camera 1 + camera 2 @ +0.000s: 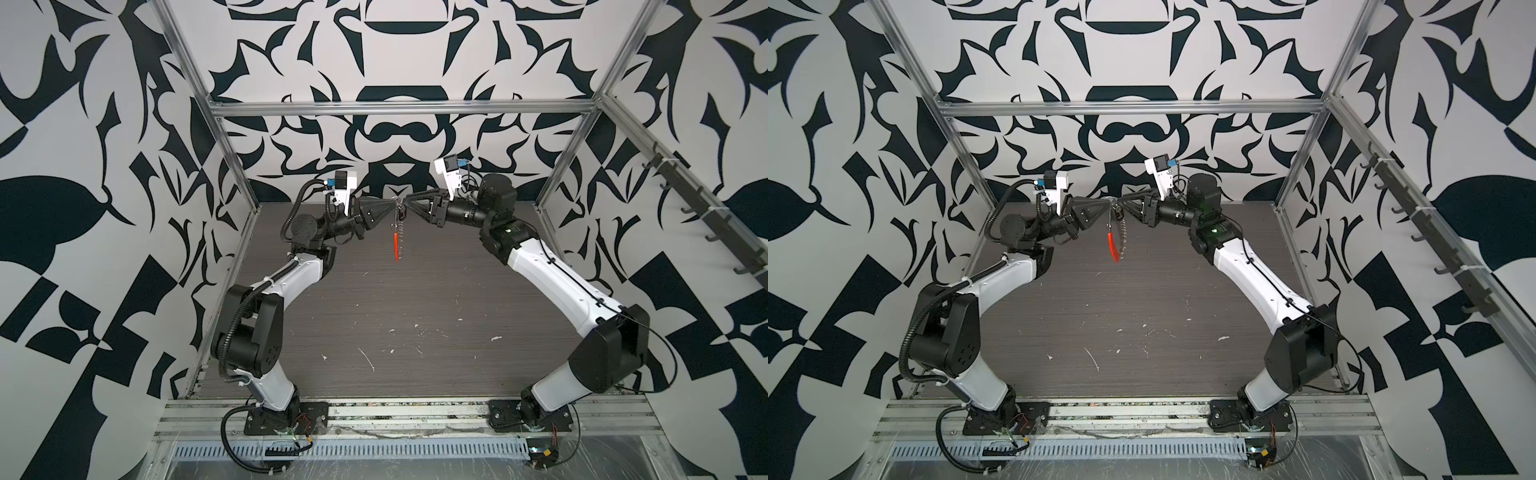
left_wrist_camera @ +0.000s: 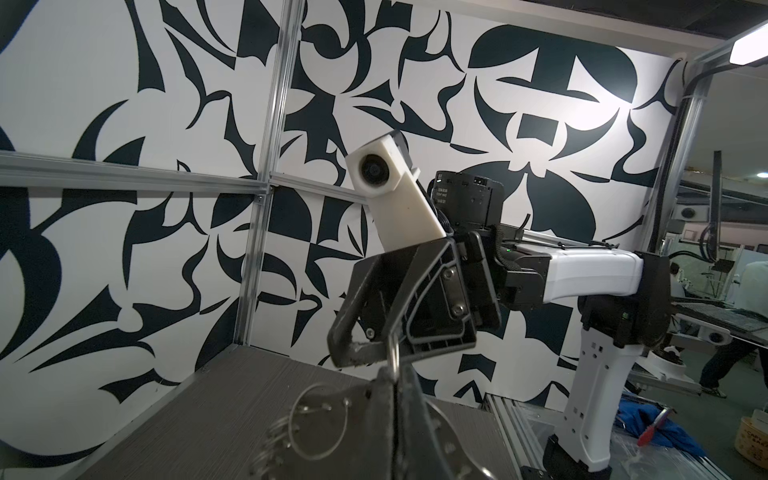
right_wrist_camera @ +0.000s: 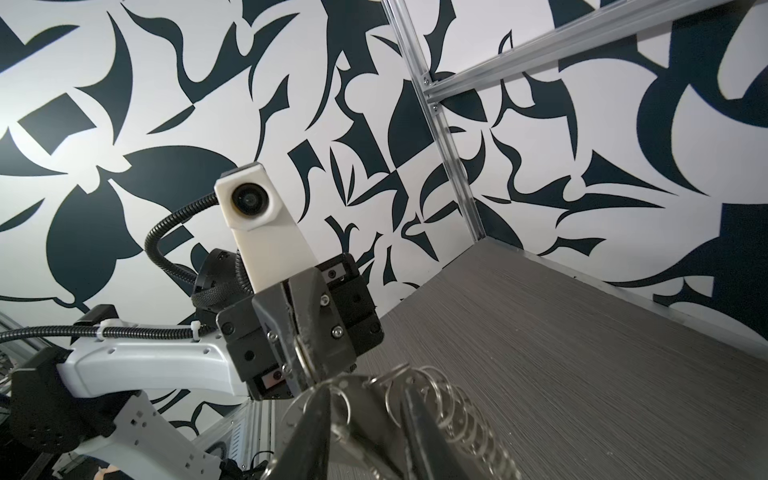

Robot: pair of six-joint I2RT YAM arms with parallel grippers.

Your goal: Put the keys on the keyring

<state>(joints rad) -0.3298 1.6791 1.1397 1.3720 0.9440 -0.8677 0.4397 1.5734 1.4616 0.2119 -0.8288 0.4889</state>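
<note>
Keyring (image 1: 397,245) hanging between my jaws, above the surface (image 1: 374,311).
My left jaws are clamped on the keyring's top. My right jaws stand apart just beside them, with small rings between. The black tag (image 1: 1119,215) hangs near the top, below both.

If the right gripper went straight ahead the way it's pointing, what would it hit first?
Probably the top of the keyring, pinched in the left gripper, then that gripper's tips right behind; depth is hard to judge.
</note>
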